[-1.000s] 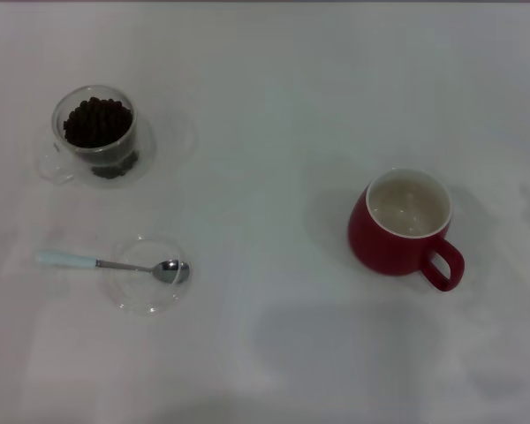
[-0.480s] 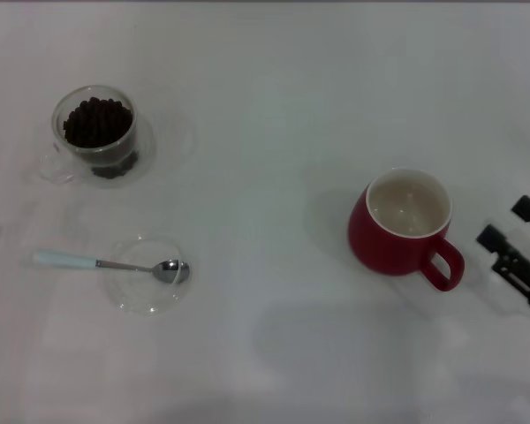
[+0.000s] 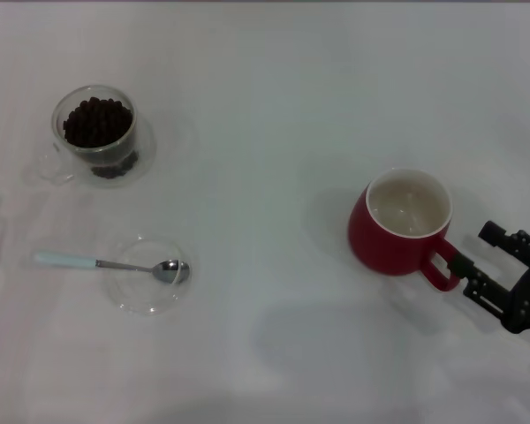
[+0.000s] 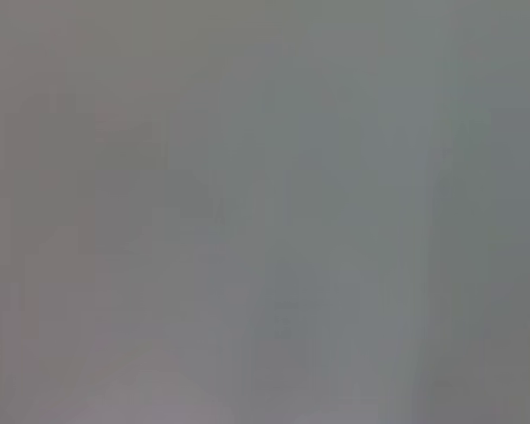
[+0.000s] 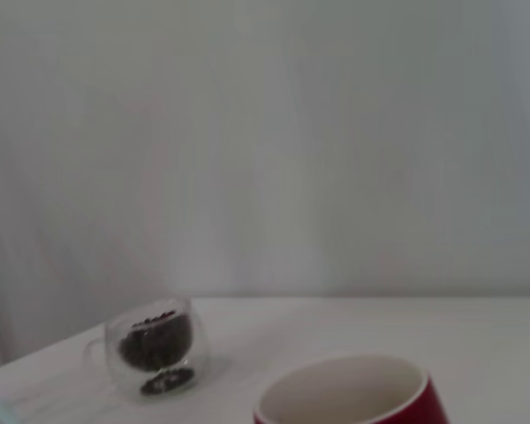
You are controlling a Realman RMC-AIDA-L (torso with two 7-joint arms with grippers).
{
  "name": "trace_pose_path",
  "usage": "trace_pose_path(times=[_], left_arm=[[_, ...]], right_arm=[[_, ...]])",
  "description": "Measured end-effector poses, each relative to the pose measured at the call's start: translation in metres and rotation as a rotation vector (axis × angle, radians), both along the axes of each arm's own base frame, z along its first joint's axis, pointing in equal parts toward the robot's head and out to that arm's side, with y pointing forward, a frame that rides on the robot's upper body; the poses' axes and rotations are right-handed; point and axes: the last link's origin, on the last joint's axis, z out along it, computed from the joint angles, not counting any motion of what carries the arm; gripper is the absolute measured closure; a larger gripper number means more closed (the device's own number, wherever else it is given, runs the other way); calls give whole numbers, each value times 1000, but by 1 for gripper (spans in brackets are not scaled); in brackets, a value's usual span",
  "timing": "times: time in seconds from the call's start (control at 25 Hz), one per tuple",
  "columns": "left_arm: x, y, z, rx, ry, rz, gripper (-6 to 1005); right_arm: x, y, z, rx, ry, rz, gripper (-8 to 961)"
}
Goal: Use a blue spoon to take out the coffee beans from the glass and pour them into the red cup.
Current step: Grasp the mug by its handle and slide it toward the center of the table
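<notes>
The clear glass (image 3: 95,134) with a side handle stands at the far left, full of dark coffee beans (image 3: 97,122). It also shows in the right wrist view (image 5: 154,357). The blue spoon (image 3: 106,264) lies nearer, its metal bowl in a flat clear dish (image 3: 147,275), its pale handle pointing left. The red cup (image 3: 405,223) stands at the right, empty, handle toward the near right; its rim shows in the right wrist view (image 5: 344,395). My right gripper (image 3: 475,249) is open, one finger over the cup's handle, the other off to its right. The left gripper is out of view.
The white table (image 3: 274,132) runs across the whole head view. The left wrist view shows only a plain grey surface. A pale wall stands behind the table in the right wrist view.
My right gripper came in from the right edge and moved left up to the red cup's handle. The cup, glass and spoon have not moved.
</notes>
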Motion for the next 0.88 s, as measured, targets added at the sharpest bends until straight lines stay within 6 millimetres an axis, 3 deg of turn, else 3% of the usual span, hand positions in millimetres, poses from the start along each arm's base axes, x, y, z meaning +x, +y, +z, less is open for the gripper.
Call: trace_pose_path(times=[0.44, 0.88], left_arm=[[1, 2, 0, -1, 0, -5, 450], [3, 6, 0, 0, 2, -15, 451]], right_arm=[[0, 7, -16, -88, -22, -8, 369], [3, 11, -16, -102, -32, -30, 393]])
